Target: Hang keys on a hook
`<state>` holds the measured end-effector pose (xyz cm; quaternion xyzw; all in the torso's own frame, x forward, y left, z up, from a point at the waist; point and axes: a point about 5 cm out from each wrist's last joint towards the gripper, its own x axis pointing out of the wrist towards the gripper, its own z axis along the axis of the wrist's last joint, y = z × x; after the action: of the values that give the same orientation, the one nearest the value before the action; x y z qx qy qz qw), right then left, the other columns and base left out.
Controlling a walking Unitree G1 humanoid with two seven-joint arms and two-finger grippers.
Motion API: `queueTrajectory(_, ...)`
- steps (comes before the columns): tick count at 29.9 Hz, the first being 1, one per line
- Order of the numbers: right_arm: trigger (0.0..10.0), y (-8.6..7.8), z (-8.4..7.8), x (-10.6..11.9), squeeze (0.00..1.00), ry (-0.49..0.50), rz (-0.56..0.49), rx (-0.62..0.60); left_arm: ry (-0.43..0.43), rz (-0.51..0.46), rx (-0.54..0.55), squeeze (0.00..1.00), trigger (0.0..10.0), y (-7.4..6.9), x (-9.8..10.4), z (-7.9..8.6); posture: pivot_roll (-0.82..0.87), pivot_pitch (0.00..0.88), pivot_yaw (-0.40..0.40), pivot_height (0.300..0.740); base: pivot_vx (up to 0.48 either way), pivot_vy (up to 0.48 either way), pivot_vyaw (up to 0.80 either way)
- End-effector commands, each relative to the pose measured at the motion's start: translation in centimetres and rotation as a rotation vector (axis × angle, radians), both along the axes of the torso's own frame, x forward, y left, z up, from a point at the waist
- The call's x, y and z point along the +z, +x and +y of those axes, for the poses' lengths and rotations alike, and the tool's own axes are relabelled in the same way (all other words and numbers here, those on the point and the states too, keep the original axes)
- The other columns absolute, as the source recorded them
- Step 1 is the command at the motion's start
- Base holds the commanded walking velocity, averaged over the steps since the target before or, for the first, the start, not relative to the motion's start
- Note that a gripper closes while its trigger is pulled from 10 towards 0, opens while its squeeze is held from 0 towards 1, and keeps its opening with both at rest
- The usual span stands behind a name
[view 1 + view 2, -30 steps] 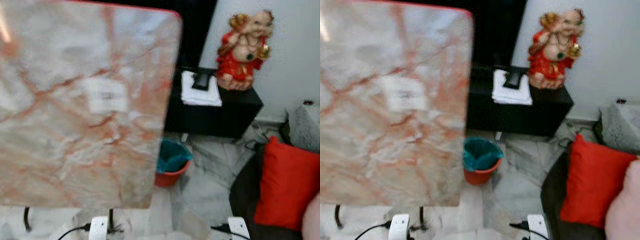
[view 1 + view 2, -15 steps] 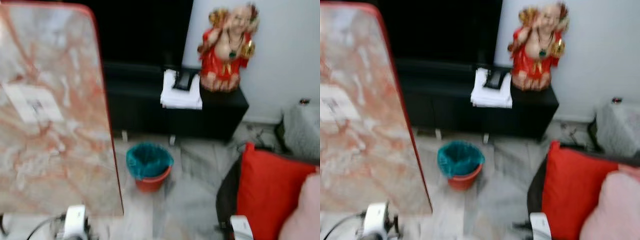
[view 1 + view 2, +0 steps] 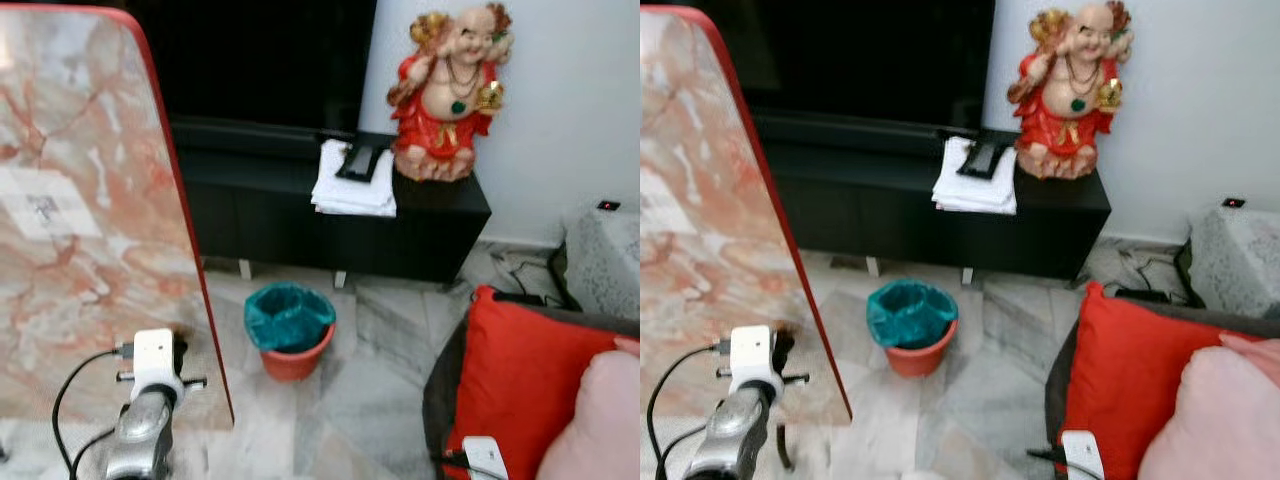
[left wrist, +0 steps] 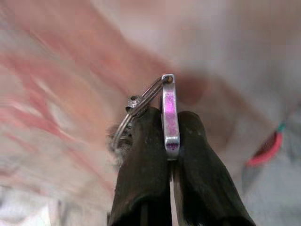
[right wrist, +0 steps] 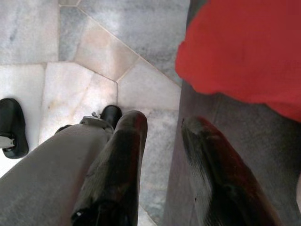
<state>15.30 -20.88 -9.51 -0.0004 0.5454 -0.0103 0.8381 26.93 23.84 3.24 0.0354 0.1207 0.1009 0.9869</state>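
Our left gripper (image 4: 170, 134) pinched the keys (image 4: 160, 110) by their silver clip, raised beside the marble table (image 3: 70, 230). Our right gripper's (image 5: 162, 141) 2 fingers were spread, low beside the red cushion (image 5: 244, 47).

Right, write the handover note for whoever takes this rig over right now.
Left pincer: shut on the keys, pinching the silver clip with the key ring sticking out past the fingertips. The left arm is raised beside the marble-pattern table.
Right pincer: open, holding nothing, hanging over the floor next to the red cushion.
Done: keys are picked up and in hand.
Left: find the hook, which I cannot make out in these views, then hang the key ring on it and release.
Nearby: teal-lined bin and black cabinet with a figurine ahead.
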Motion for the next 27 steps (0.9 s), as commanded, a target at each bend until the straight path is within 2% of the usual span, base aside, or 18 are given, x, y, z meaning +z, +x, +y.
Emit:
queueTrajectory(1,10.0,0.0,-0.2,0.1,0.00,-0.001,-0.009,-0.013,0.005,-0.069,-0.033,0.00,10.0,0.7,1.7,-0.9,0.01,0.000,-0.092,0.740,0.000,0.000,0.00)
queueTrajectory(4,10.0,0.0,-0.2,0.0,0.00,0.005,-0.010,-0.013,0.005,-0.115,-0.084,0.00,10.0,0.2,2.8,-1.8,0.01,0.000,-0.091,0.740,0.000,0.000,0.00)
queueTrajectory(8,10.0,0.0,-0.3,0.0,0.00,0.007,-0.009,-0.008,-0.019,-0.127,-0.125,0.00,10.0,-0.6,2.9,-2.3,0.01,0.000,-0.091,0.740,0.000,0.000,0.00)
queueTrajectory(12,10.0,0.0,-0.3,0.1,0.00,0.009,-0.008,-0.002,-0.053,-0.102,-0.148,0.00,10.0,-1.5,2.4,-2.5,0.02,0.000,-0.093,0.740,0.000,0.000,0.00)
queueTrajectory(14,10.0,0.0,-0.4,0.1,0.00,0.009,-0.007,0.002,-0.054,-0.060,-0.140,0.00,10.0,-2.2,1.9,-2.5,0.02,0.000,-0.097,0.740,0.000,0.157,0.00)
queueTrajectory(16,10.0,-0.1,-0.5,0.1,0.00,0.006,-0.008,-0.006,-0.067,-0.056,-0.121,0.00,10.0,-2.2,1.9,-2.4,0.02,0.000,-0.097,0.740,0.000,0.379,0.00)
queueTrajectory(27,10.0,-0.1,-0.7,0.1,0.00,0.002,-0.002,-0.004,-0.070,-0.082,-0.164,0.00,10.0,-1.4,3.0,-2.9,0.02,0.000,-0.097,0.740,0.000,0.448,0.00)
